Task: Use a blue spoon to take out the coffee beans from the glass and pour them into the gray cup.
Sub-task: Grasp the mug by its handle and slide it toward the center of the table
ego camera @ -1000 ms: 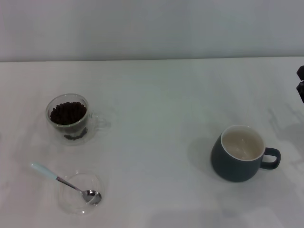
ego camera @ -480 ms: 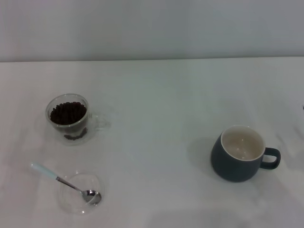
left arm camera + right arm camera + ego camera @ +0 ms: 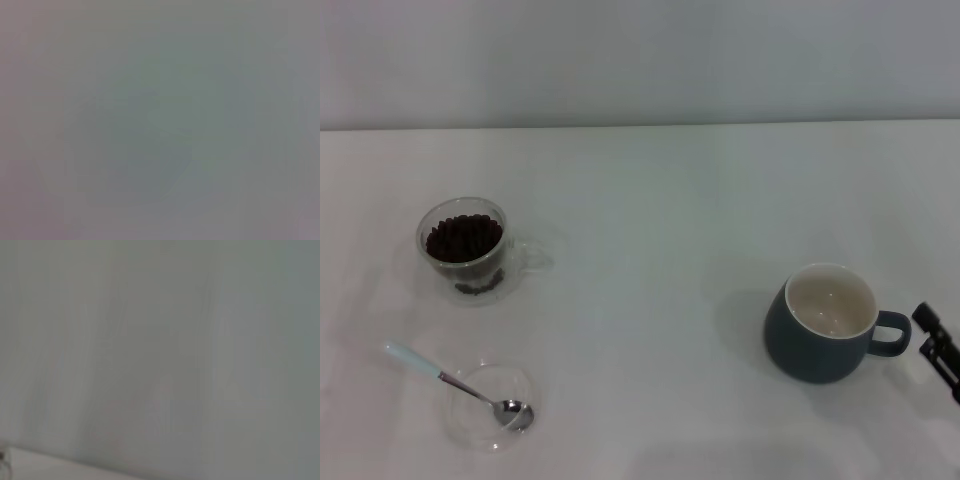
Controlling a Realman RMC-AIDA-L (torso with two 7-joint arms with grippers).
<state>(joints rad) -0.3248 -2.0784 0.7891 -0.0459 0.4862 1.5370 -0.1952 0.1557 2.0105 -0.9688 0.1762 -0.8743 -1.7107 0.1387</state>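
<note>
While black right gripper [image 3: 938, 350] pokes in just beside rounded dark blue-gray mug's [image 3: 820, 323] loop handle, finger spread impossible to tell. Well away across white table [image 3: 650, 220]: clear double-walled glass [image 3: 465, 248] full of dark coffee beans [image 3: 464, 238], pale-blue-handled metal teaspoon [image 3: 455, 384] resting in flat clear dish [image 3: 488, 406].

Bench [image 3: 650, 200] centre and far edge open. Obstacles: glass [image 3: 463, 248] and dish [image 3: 488, 405] with spoon [image 3: 450, 381] toward the left edge; gray cup [image 3: 823, 322] near the right edge, right pincer [image 3: 942, 345] just beside it.
</note>
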